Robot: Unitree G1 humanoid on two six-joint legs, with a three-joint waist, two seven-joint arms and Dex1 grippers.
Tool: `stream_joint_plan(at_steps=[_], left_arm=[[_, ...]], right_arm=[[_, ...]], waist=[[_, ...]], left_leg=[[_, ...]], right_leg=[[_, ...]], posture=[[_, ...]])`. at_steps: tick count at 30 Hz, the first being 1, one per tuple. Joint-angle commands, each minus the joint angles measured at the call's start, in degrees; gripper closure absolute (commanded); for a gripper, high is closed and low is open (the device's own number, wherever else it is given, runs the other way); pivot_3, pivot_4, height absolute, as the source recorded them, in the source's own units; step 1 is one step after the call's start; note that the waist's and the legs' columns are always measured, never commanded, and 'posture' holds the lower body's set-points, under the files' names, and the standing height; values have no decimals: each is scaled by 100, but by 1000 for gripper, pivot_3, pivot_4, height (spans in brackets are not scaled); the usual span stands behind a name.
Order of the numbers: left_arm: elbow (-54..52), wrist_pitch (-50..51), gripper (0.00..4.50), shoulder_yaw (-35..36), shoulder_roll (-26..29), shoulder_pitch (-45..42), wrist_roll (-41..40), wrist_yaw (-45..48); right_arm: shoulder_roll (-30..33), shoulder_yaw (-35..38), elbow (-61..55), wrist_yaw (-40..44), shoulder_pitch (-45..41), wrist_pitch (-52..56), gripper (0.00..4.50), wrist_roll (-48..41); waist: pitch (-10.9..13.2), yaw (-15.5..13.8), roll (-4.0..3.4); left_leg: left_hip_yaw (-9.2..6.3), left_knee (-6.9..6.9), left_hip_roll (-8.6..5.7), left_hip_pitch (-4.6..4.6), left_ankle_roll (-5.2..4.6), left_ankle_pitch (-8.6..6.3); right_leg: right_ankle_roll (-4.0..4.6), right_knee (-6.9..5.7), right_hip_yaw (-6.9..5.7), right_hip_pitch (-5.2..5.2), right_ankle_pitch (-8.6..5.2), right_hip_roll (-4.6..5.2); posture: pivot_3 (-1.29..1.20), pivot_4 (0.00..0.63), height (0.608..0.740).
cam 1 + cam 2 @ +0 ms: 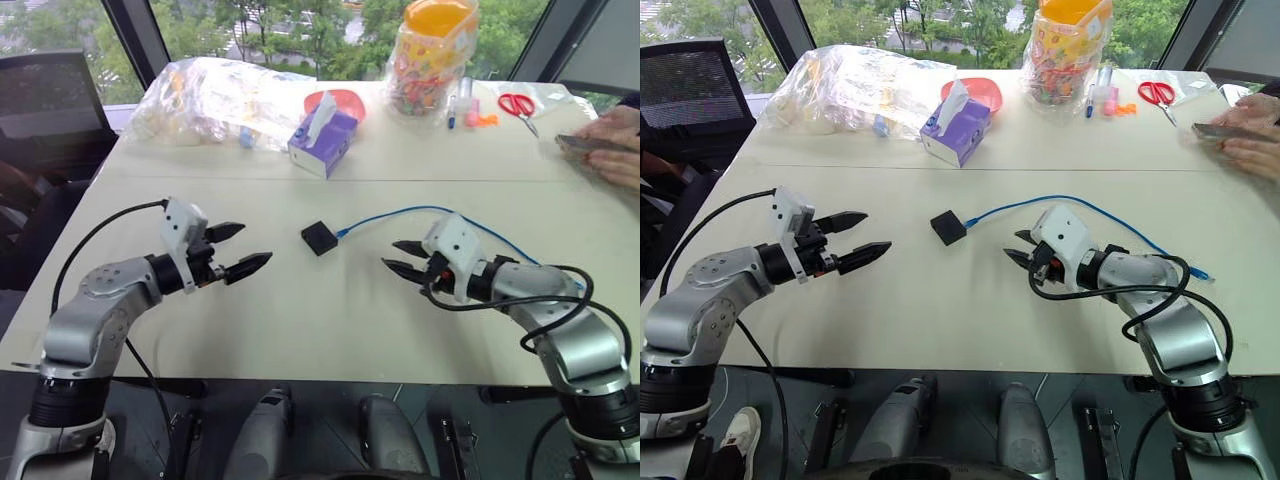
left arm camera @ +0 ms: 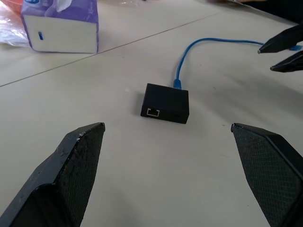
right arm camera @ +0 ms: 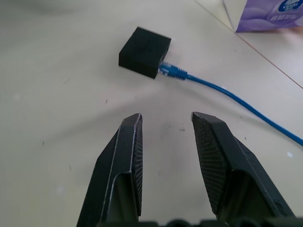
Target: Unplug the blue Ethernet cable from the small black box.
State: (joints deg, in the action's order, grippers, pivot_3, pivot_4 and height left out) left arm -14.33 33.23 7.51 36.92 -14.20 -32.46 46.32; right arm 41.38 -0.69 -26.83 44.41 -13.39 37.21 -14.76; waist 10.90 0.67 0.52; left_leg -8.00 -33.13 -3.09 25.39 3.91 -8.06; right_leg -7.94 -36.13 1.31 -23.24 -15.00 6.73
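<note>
**Blue cable still plugged in, both grippers short of it**

Blue Ethernet cable (image 1: 420, 212) runs from the centre of the head view out toward the right edge; its plug sits in the right-hand side of the small black box (image 1: 319, 238), which lies flat on the pale table (image 1: 330, 320) at mid-frame. Nothing touches box or cable.

Left gripper (image 1: 240, 250), left of centre, hangs above the table with fingers spread wide and empty, aimed at the box. Right gripper (image 1: 405, 257), right of centre, has its fingers at a narrow gap, also empty, tips near the cable's first bend but apart from it. In the right wrist view the plug (image 3: 171, 72) shows clearly, seated in the box face nearest that gripper.

Purple tissue box (image 1: 322, 140) stands in the upper middle, well clear.

Judgement: the step in hand is the approach. The box looks light and likely to slide, so the left gripper should pin or clamp it first. The right should take the plug body itself, not the cord, and pull straight out along the port's line.
</note>
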Motion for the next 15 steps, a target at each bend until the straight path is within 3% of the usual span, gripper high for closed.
stream_joint_plan(at_steps=[1,15], left_arm=[[22,-147,51,14,65,-160,50,115],[299,-316,51,-204,-77,-465,294,198]], right_arm=[[218,179,21,194,-90,-166,2820,-85],[560,-8,506,729,-646,-406,2820,-67]], waist=[[0,1,0],[2,5,4]], left_leg=[[0,0,0,0,0,0],[3,0,-2,0,-2,1]], right_leg=[[0,0,0,0,0,0],[-3,0,0,0,0,0]], posture=[[0,150,728],[0,150,728]])
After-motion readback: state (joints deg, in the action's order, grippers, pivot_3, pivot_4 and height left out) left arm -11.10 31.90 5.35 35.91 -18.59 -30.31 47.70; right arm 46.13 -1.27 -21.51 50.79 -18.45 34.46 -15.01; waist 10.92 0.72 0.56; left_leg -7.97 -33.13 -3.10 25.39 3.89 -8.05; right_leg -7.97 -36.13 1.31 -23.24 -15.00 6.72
